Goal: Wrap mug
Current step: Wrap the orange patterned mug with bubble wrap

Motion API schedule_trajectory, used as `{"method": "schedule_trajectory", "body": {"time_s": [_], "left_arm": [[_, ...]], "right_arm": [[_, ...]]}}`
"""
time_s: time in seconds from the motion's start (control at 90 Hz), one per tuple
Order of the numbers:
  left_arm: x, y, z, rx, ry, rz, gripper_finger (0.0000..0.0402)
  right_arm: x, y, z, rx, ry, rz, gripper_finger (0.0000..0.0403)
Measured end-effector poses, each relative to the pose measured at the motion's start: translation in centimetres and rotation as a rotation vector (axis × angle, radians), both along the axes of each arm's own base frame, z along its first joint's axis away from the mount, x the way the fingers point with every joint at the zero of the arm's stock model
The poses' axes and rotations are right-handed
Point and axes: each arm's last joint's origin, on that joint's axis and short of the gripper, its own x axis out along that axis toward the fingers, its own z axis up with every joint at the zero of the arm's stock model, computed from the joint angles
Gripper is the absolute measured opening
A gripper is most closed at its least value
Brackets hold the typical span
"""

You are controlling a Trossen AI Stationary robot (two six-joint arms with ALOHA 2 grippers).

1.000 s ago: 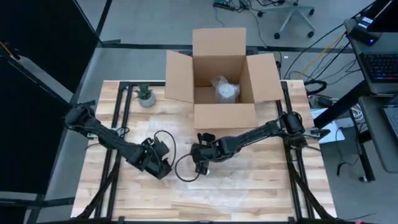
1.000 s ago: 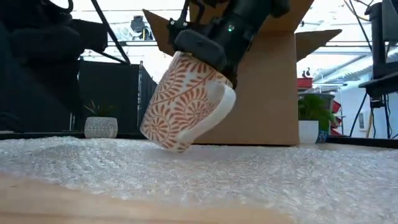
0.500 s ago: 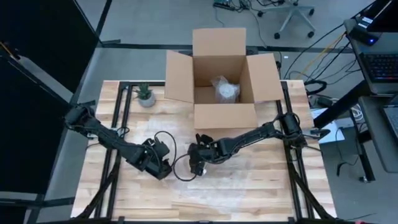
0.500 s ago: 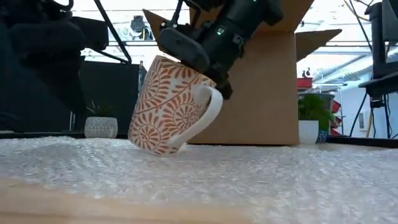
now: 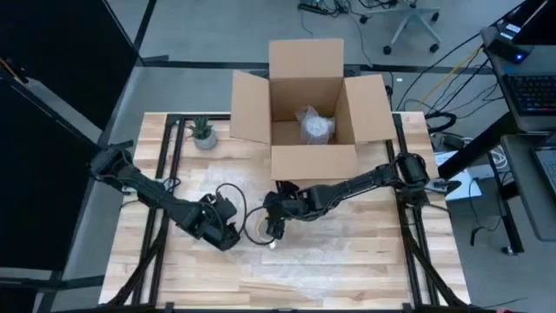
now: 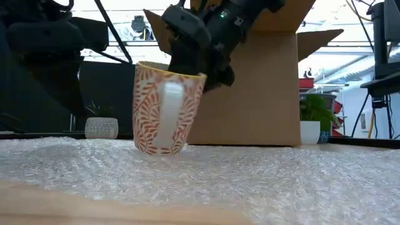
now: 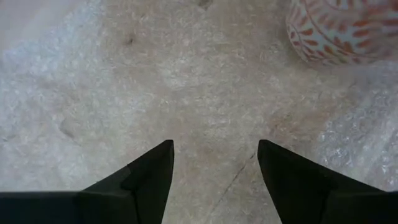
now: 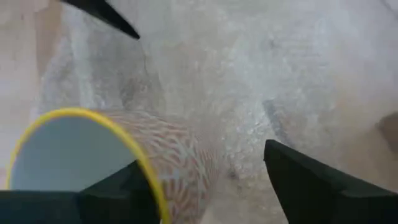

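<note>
Mug (image 6: 164, 109) below right end effector (image 6: 199, 59)

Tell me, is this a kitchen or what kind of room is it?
Not a kitchen. It looks like a robot lab or workshop: an office chair and loose cables on the grey floor, and a keyboard on a desk beside the wooden table.

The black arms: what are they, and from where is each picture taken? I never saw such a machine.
They are two robot arms at a table. One picture looks down from above, one looks level across the table, and two come from cameras on the wrists. Bubble wrap covers the table; a patterned mug stands on it. The right hand is at the mug's rim with fingers apart, apparently gripping nothing. The left hand waits nearby, open. Behind stand a box and a small plant.
</note>
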Motion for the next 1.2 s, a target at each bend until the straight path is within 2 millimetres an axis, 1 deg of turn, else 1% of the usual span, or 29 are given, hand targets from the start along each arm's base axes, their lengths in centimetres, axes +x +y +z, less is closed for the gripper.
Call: {"method": "schedule_trajectory", "body": {"time_s": [0.3, 0.489, 0.589, 0.689, 0.767, 0.989, 1.089, 1.2], "left_arm": [[0.0, 0.0, 0.0, -0.002, 0.001, 0.0, 0.0222], [0.0, 0.0, 0.0, -0.002, 0.001, 0.001, 0.0222], [0.0, 0.0, 0.0, -0.006, 0.003, 0.0, 0.0222], [0.0, 0.0, 0.0, -0.016, 0.01, -0.003, 0.0222], [0.0, -0.2, 0.2, -0.027, 0.028, -0.025, 0.0222], [0.3, -1.0, 1.0, -0.045, 0.012, -0.08, 0.0221], [0.3, -1.0, 1.1, -0.043, 0.015, -0.079, 0.0222], [0.1, -1.0, 1.0, -0.043, 0.024, -0.078, 0.0222]], "right_arm": [[0.3, -1.0, 0.1, -0.004, -0.014, -0.017, 0.0234], [0.4, -1.3, 0.2, -0.006, -0.026, -0.016, 0.0234], [0.4, -1.5, 0.6, 0.006, -0.038, -0.03, 0.0234], [0.1, -1.6, 1.4, 0.003, -0.048, -0.026, 0.0234], [-0.3, -1.6, 2.5, 0.004, -0.069, -0.024, 0.0234], [-1.6, -1.8, 5.4, -0.012, -0.101, -0.003, 0.0233], [-2.6, -2.0, 6.5, -0.017, -0.09, -0.006, 0.0233], [-4.2, -2.1, 7.8, -0.021, -0.036, -0.004, 0.0233]]}}
